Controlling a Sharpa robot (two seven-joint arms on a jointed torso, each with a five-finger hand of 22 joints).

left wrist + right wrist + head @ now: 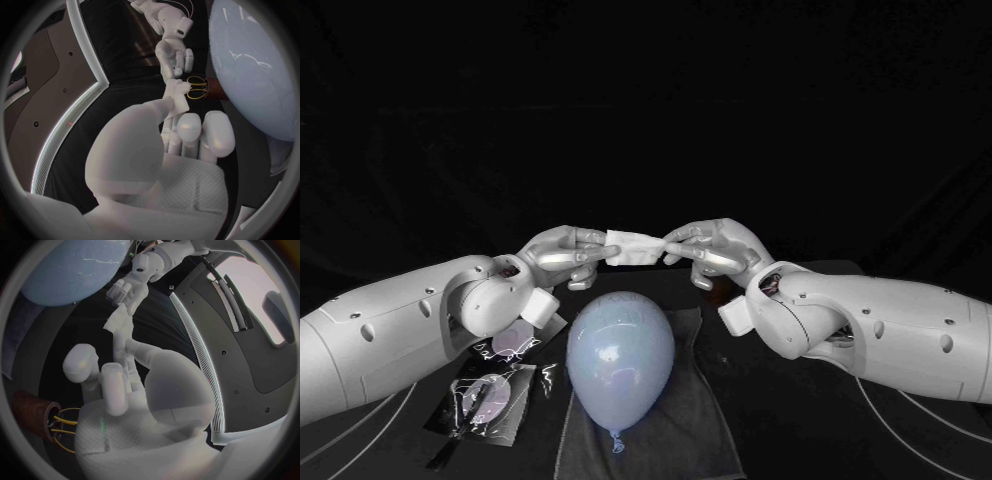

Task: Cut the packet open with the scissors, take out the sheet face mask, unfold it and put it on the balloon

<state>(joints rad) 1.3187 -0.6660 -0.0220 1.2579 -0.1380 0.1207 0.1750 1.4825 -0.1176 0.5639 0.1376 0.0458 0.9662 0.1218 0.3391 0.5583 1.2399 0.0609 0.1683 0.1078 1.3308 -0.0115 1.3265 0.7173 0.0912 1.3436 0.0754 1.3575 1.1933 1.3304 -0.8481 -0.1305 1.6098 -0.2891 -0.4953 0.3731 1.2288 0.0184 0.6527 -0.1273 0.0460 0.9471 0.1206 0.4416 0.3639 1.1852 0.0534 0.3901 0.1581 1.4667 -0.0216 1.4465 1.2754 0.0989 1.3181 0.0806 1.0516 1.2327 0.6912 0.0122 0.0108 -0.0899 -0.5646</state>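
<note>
1. Looking down at a pale blue balloon lying lengthwise on a dark cloth on the black table, knot end toward the robot.
2. Spotted the left hand held up in the air just past the balloon's far end, pinching one edge of the sheet face mask between the thumb and a finger, with the other fingers curled in loosely.
3. Same deal with the right hand: pinching the opposite edge of the mask, facing the left hand and sitting pretty close to it.
4. Found the mask itself as a small white folded wad, stretched between the two hands, hanging above the balloon's far end and not touching it.
5. Checked both wrist views too. Shows the same pinch from either side, with the white mask running from one hand's fingertips straight to the other's.
6. Noticed the packet lying flat on the table just beside the balloon on the robot's left, shiny and crinkled, partly tucked under the left arm. Can't tell from here where it's been cut.
7. Picked out the yellow handles of the scissors sticking out of a brown holder near the right hand, touched by neither hand.
</note>
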